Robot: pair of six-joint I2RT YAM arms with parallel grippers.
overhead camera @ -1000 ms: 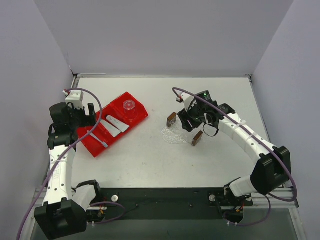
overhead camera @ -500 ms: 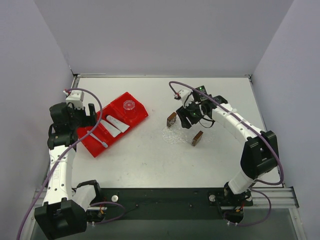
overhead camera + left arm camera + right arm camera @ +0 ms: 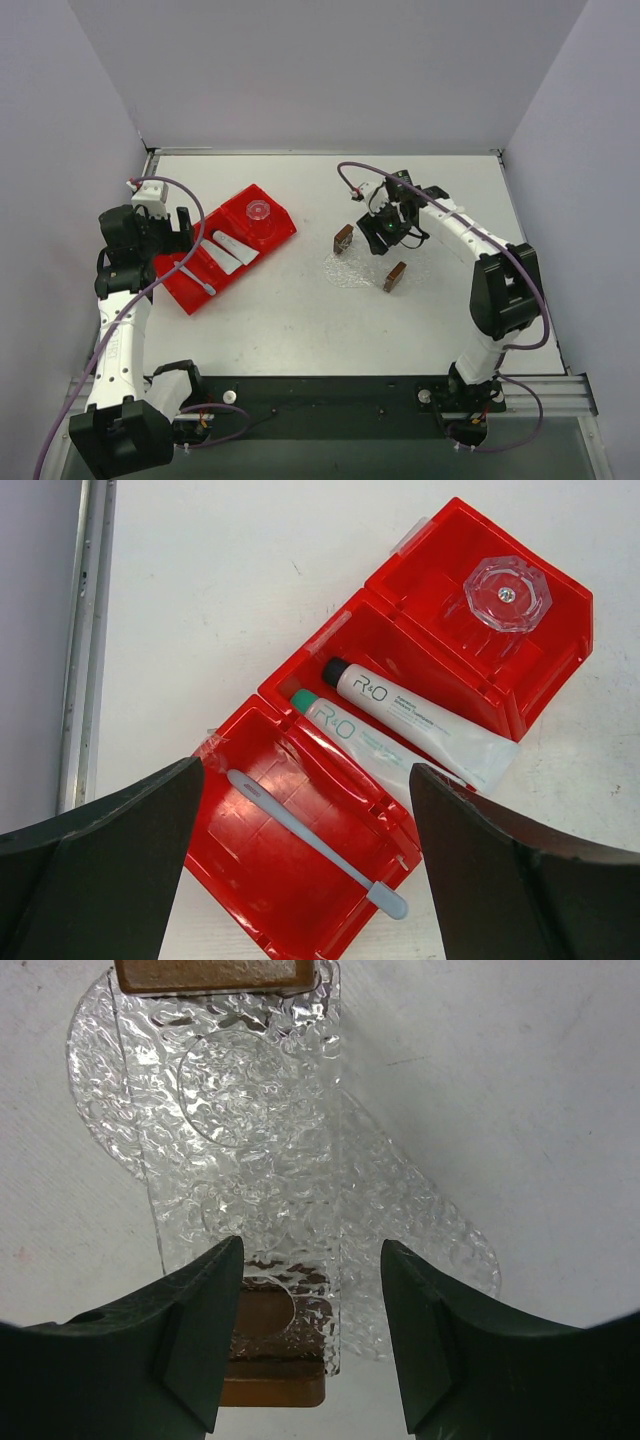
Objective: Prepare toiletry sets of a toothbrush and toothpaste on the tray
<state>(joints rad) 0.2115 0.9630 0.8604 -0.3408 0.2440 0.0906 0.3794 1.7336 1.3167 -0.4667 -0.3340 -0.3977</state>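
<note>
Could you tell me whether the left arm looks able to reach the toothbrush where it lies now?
Probably yes: the left gripper hangs open right above the toothbrush, which lies alone and uncovered in its compartment of the red bin, though the compartment walls could hinder a grip.

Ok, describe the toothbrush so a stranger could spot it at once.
Look at the red bin on the left of the table. The toothbrush lies alone in its near end compartment. It is a thin pale blue stick, unlike the two flat tubes in the middle compartment.
</note>
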